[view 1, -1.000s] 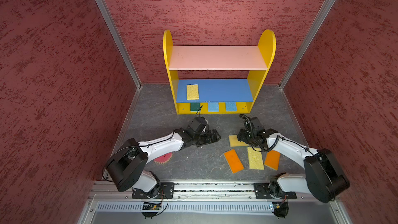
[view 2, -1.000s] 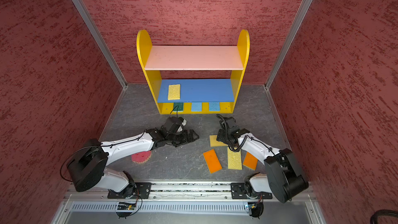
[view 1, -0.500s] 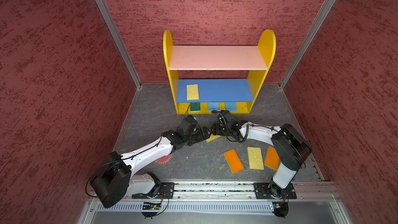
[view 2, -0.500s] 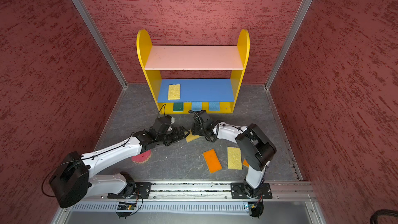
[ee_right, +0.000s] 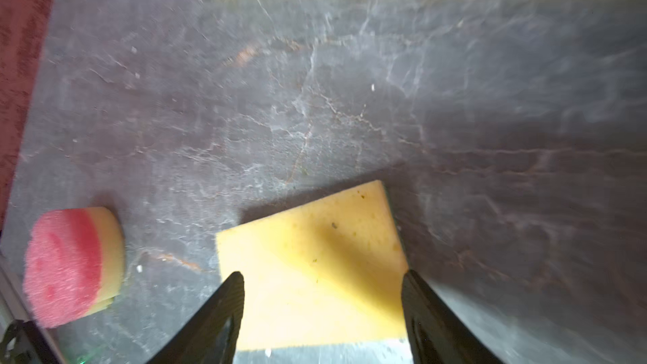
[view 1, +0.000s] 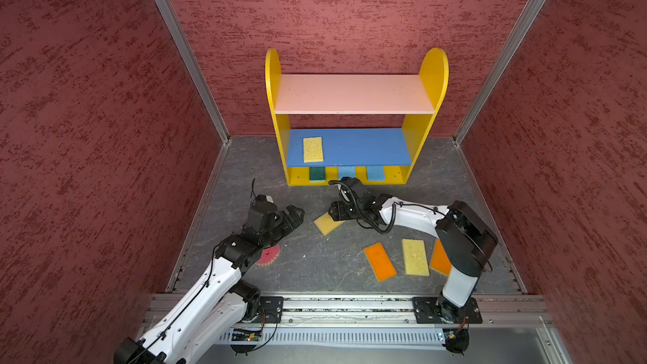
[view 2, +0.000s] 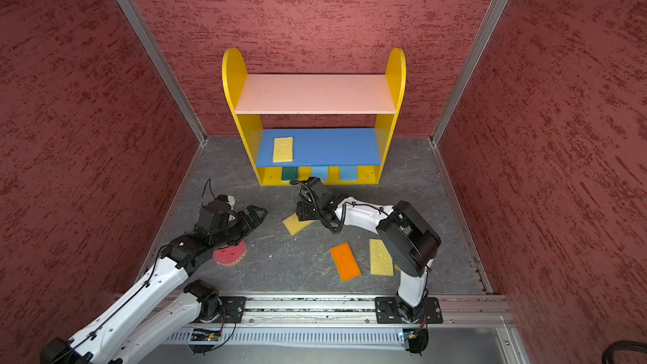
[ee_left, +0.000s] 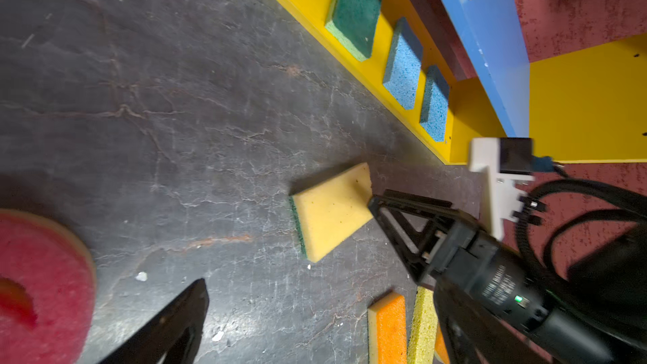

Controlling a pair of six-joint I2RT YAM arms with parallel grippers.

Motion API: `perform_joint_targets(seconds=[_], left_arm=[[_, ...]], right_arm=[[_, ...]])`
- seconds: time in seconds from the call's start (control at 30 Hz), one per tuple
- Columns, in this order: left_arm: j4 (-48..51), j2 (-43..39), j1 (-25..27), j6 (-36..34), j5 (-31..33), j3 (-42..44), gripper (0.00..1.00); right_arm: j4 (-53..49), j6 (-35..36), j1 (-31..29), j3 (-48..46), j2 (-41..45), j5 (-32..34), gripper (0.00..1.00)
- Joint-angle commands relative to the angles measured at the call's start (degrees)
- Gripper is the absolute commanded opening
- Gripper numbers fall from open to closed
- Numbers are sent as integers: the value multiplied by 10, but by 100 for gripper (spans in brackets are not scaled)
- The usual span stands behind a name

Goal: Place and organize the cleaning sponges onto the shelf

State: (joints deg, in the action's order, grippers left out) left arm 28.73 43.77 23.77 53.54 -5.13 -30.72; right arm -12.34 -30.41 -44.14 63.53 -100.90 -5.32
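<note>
Right claw (view 1: 334,212) sits low over the grey bench (view 1: 315,276) with its jaws apart, straddling a green-backed yellow sponge (ee_left: 331,211) that lies in front of the shelf (view 1: 272,92). Whether the jaws press the sponge's sides I cannot tell. On the shelf, the blue middle board (view 1: 364,147) carries one pale yellow sponge (view 1: 312,149) near its left end. Below it, the yellow base (view 1: 394,176) holds a green sponge (view 1: 317,174), a blue sponge (view 1: 346,172) and a second blue sponge (view 1: 375,173) in a row. Loose on the bench lie an orange sponge (view 1: 380,261), a second pale yellow sponge (view 1: 415,257) just beside it, and a second orange sponge (view 1: 439,260) partly hidden behind the right arm (view 1: 465,239). A round pink-red sponge (view 2: 229,255) lies partly under the left arm (view 1: 217,281). From the front rail (view 1: 350,304) the right arm rises, folds at a high elbow and stretches its forearm leftward toward the middle. Left claw (view 1: 297,217), jaws spread wide and holding nothing, hovers near the green-backed sponge without touching it, on an arm stretched forward and rightward from the near left corner.
</note>
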Motion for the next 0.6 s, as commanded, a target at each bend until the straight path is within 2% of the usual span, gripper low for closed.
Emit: perform_joint_targets(seconds=[0.0, 0.2, 0.47, 0.57], left_arm=[[-8, 25, -10, -3, -30, 15, 100], [-60, 84, -8, -6, -62, 15, 100], [-99, 129, -7, -21, -79, -2, 100], [-115, 145, -6, -24, -87, -7, 100]], right_arm=[[-33, 17, 4, -20, 60, 39, 73], [-117, -31, 46, -92, 143, 81, 73], [-246, -102, 125, -220, 322, 191, 81], [-282, -132, 149, -254, 371, 200, 83]])
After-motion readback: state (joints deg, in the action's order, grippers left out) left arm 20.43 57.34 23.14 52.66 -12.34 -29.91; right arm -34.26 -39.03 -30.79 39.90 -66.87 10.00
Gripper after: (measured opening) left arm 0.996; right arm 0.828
